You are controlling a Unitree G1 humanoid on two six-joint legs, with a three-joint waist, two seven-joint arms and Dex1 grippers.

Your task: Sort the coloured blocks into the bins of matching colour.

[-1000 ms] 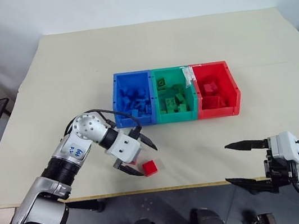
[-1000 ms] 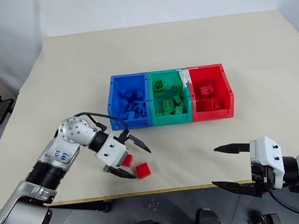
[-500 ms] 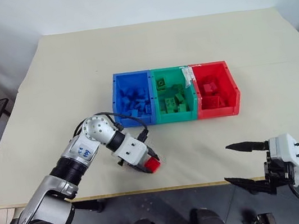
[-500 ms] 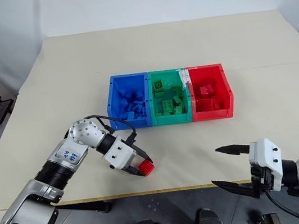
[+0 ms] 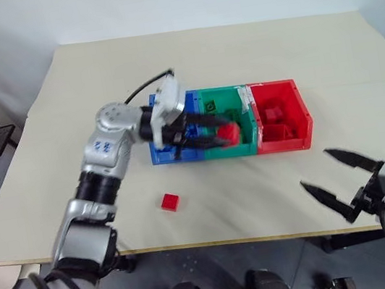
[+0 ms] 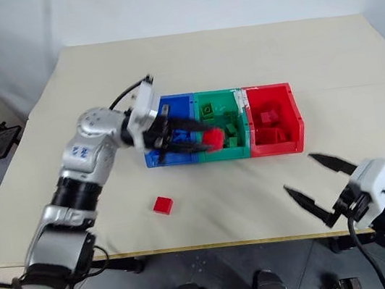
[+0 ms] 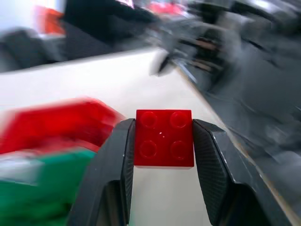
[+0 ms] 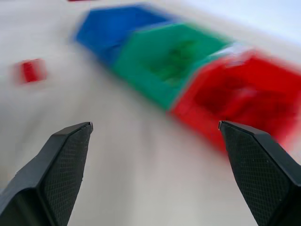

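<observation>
Landmark: the green bin [image 5: 229, 133], middle of three bins standing side by side on the beige table [image 5: 310, 52], a white label on its rim toward the red bin. Blue bin [image 5: 174, 136] touches it on the robot's left side, red bin [image 5: 282, 124] on the robot's right. Green blocks [image 6: 229, 137] lie inside the green bin; blue blocks show in the blue bin past the arm; red blocks [image 5: 272, 113] sit in the red bin. Left gripper [image 5: 218, 130] reaches level across the blue bin and hangs above the green bin, fingertips toward the red bin. It pinches a red block [image 7: 164, 138], studs facing the wrist camera, one finger pressed on each side face; in the head views that block is a red blur over the green bin, about midway between the blue bin and the red bin. A second red block [image 5: 170, 202] lies flat on the table, near-side of the green bin and toward the robot's left, well apart from all bins. Right gripper [image 5: 341, 179] is held off the table's near edge, near-side of the green bin and beyond the red bin to the robot's right, fingers spread wide, holding nothing.
</observation>
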